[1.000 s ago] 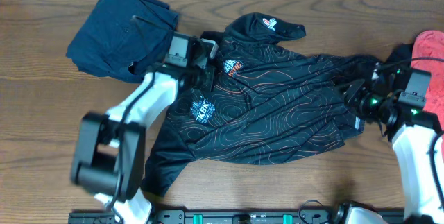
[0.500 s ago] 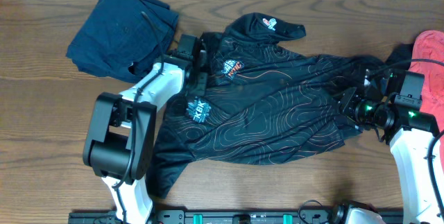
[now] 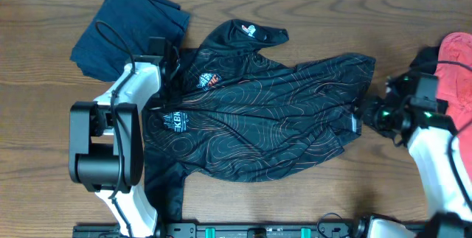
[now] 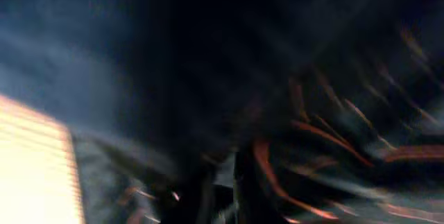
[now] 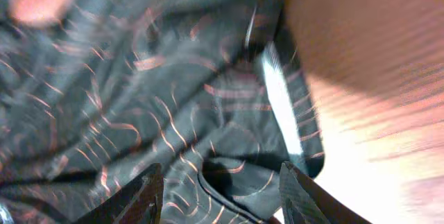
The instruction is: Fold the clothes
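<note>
Jersey (image 3: 280, 120): black cloth, thin, smooth, faint sheen, printed orange-white lines. Navy garment (image 3: 125, 24): matt cloth. Coral-red garment (image 3: 457, 61): cloth. Tabletop (image 3: 44, 120): brown wood grain, matt.

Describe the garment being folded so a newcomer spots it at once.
On the wooden table, look at the middle, between a plain navy garment at the upper left and a coral-red garment at the right edge. The black jersey lies spread there; only it has thin orange-white contour lines and angular printed logos.
</note>
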Controlling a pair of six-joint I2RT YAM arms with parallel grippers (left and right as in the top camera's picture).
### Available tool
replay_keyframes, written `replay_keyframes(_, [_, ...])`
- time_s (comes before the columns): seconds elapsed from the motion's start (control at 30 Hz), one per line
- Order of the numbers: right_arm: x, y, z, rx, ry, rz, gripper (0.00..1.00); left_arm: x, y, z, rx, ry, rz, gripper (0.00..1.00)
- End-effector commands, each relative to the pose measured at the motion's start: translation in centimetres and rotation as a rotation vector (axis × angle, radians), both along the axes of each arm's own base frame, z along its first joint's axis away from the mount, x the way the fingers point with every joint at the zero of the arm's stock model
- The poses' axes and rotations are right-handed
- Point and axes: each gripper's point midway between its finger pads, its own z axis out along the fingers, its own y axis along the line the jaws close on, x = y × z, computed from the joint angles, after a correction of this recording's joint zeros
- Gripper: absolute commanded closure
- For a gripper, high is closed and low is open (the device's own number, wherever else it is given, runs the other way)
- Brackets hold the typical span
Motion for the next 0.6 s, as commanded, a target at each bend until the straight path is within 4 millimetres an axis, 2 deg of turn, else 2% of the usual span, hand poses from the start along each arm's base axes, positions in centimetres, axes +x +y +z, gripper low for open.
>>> replay_keyframes(0.0, [-2.1, 2.1, -3.2, 0.029, 0.14, 0.064, 0.48, 0.1, -3.0, 2.8, -0.107, -0.071, -0.054, 0.77])
replay_keyframes(0.1, [-3.8, 2.8, -5.5, 0.019, 0.265, 0.095, 0.48, 0.7, -3.8, 6.5, -0.118, -0.178, -0.082, 0.67])
replay_keyframes(0.2, [-5.0, 2.3, -7.4, -0.021, 0.361, 0.084, 0.49, 1.0, -4.3, 9.8, -0.129, -0.272, -0.098, 0.57])
replay_keyframes(0.3, [-6.8, 0.2, -9.1, -0.121, 0.485, -0.008, 0.62, 1.0, -4.3, 12.1, -0.136, -0.337, -0.101, 0.53])
replay_keyframes(0.33, [-7.4, -1.0, -9.5, -0.179, 0.522, -0.045, 0.66, 0.9, -4.3, 12.5, -0.137, -0.348, -0.102, 0.53])
replay_keyframes(0.4, [-8.7, -3.3, -9.6, -0.287, 0.585, -0.132, 0.95, 0.8, -4.3, 13.1, -0.139, -0.361, -0.102, 0.52])
replay_keyframes(0.47, [-10.1, -5.6, -9.0, -0.373, 0.64, -0.24, 0.99, 0.6, -4.3, 13.2, -0.138, -0.357, -0.102, 0.52])
replay_keyframes(0.57, [-11.2, -7.2, -8.4, -0.382, 0.671, -0.308, 0.99, 0.3, -4.3, 13.0, -0.137, -0.343, -0.102, 0.52])
